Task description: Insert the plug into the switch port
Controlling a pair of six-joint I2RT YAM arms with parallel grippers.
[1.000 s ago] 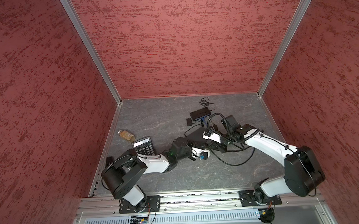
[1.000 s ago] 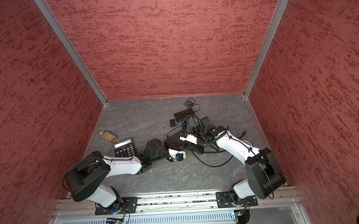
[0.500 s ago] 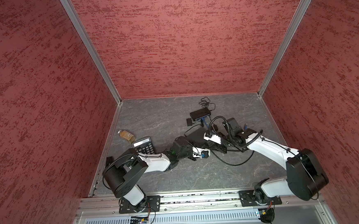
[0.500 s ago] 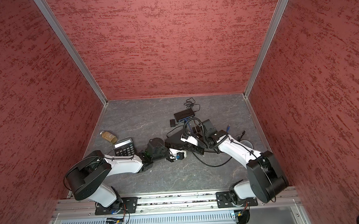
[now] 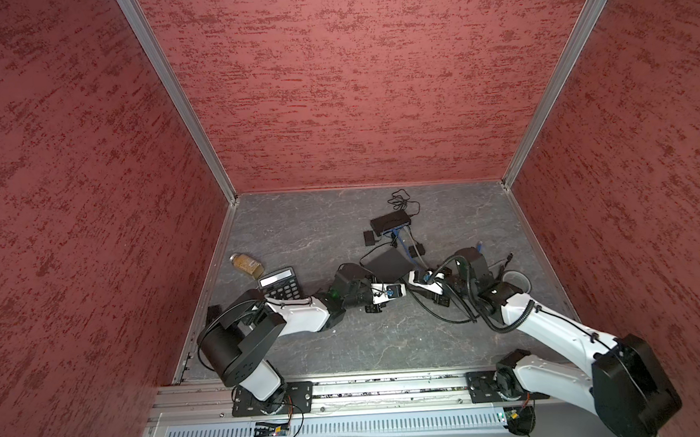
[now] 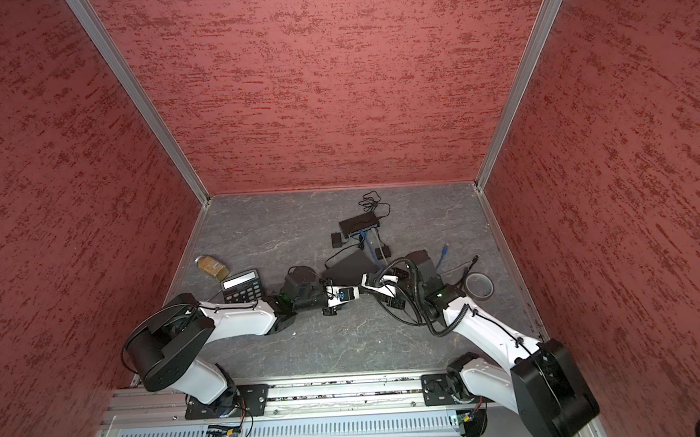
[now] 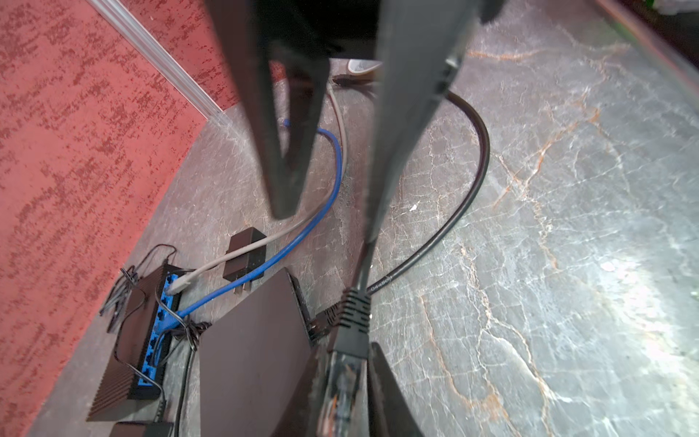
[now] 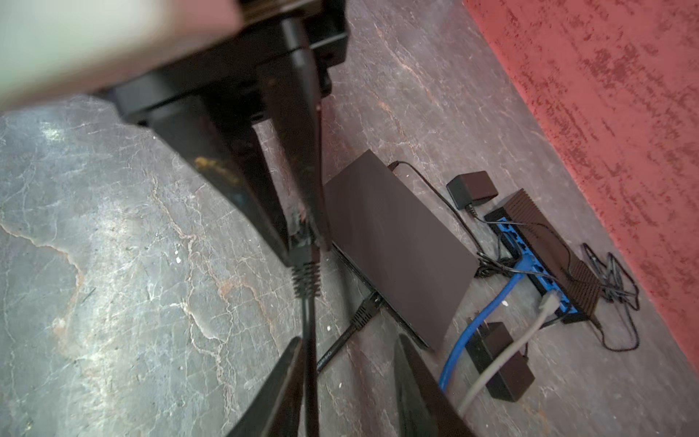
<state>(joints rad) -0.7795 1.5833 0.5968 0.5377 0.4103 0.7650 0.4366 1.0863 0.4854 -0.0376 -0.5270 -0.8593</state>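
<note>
**DESK:** What does the frame show?

**PHOTOGRAPHER:** Two robot arms meet low over a grey bench [image 5: 299,231]. The left pincer [image 8: 304,246] is clenched on a clear-tipped plug [image 7: 351,321] with a ribbed black boot. It holds the plug just above the bench, beside the port edge of a flat black box [image 7: 253,359]. The right pincer [image 8: 348,336] stands released, jaws apart. The plug's black cable [image 8: 309,321] runs between them, close to one finger.

**DESK:** And the target?

**PHOTOGRAPHER:** There are two candidates. The flat black box has a seated plug [image 8: 363,312] in its edge. Farther back, a smaller switch [image 8: 544,249] with blue ports carries a blue lead [image 7: 338,166] and a grey lead [image 7: 212,265]. I cannot tell which is meant, but the flat box is nearer the held plug.

**DESK:** How is the step done well?

**PHOTOGRAPHER:** In my judgement, by squaring the plug's tip to a free port first, with the clip side matched to the notch. Then it goes in with a straight push along the port's axis. The released pincer could brace the box or lift cable slack, so the cable does not twist the plug off line. The box looks light and may slide under the push.
</note>
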